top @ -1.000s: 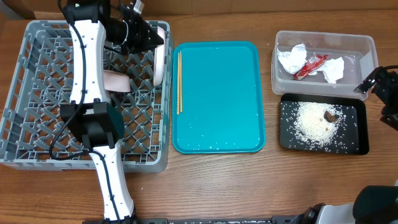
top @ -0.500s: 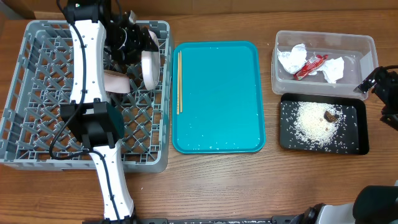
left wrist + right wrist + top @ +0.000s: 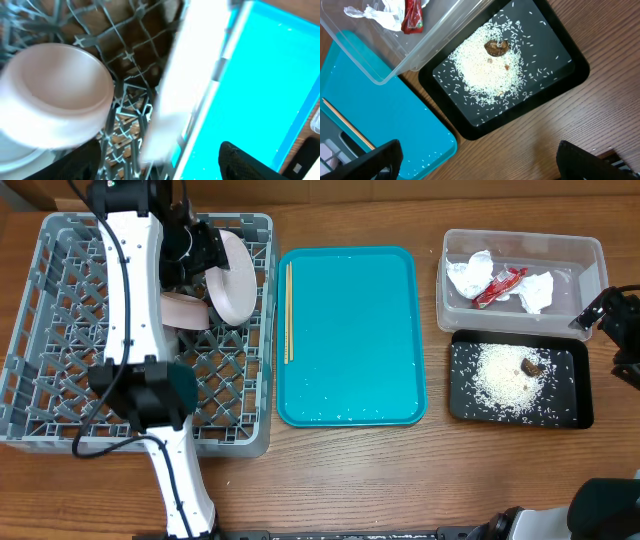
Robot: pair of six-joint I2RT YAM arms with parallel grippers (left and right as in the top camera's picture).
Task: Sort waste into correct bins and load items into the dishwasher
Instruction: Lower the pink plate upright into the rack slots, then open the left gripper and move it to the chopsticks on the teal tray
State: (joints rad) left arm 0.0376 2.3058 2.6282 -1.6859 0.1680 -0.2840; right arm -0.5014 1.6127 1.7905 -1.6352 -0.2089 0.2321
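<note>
1. Standing tilted on edge in the far right part of the dish rack (image 3: 60, 330): small white plate (image 3: 235, 280), just beside the bowl (image 3: 55, 95).
2. Left gripper (image 3: 159, 162): over the rack, fingers apart either side of the plate's rim, clamped on nothing.
3. Chopsticks (image 3: 288, 310): along the left edge of the teal tray (image 3: 350, 330).
4. Clear tub (image 3: 590, 250): holds red wrapper (image 3: 498, 285) and crumpled paper (image 3: 468, 275).
5. Black tray (image 3: 580, 415): holds rice (image 3: 500, 380) and brown lump (image 3: 530, 366).
6. Right gripper (image 3: 482, 160): fingers wide apart, empty, above the bench (image 3: 350, 480) by the black tray.
</note>
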